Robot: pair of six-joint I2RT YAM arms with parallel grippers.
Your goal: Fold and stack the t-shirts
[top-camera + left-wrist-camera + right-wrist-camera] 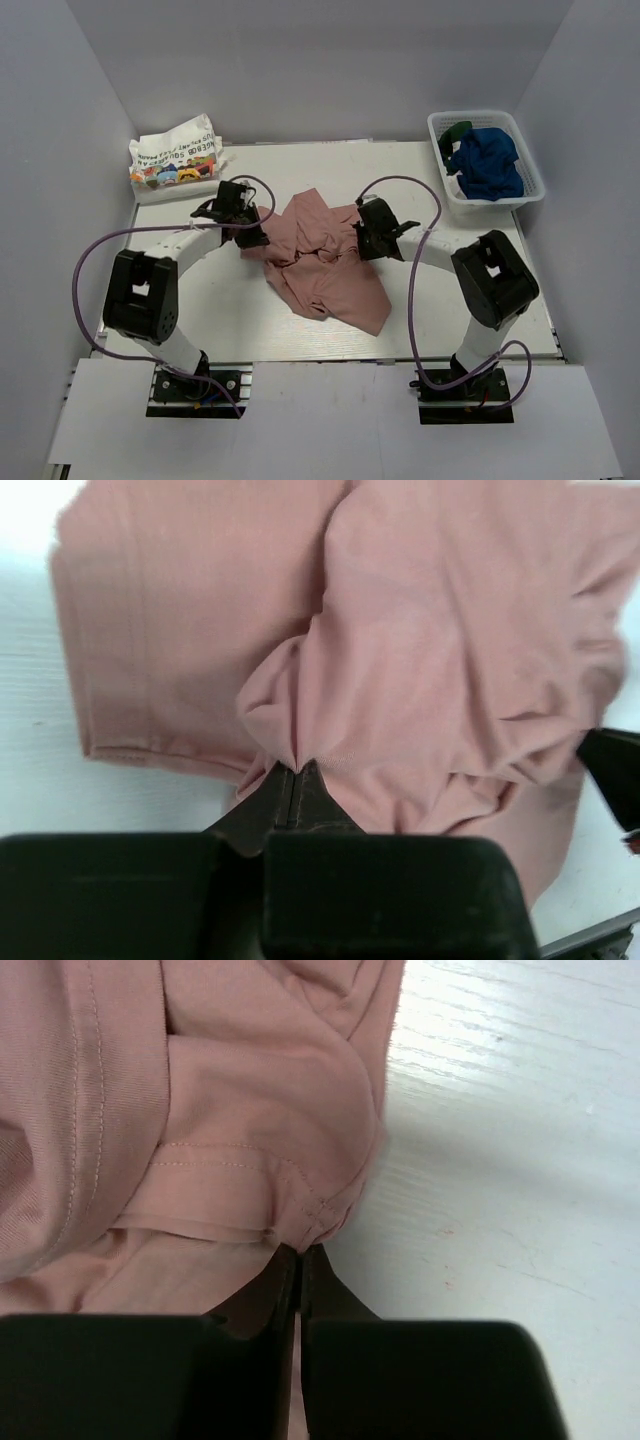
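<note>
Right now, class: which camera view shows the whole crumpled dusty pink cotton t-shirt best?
The top external view: the dusty pink cotton t-shirt appears nearly whole, its outline visible. The left wrist view shows only bunched folds; the right wrist view shows only a stitched hem edge.

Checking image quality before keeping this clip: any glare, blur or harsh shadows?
Top view: even light, sharp, soft shadows only. Left wrist view: table blown out at upper left, pink t-shirt slightly soft. Right wrist view: hem stitching crisp, table glaring at upper right, right claw dark and blurred.
</note>
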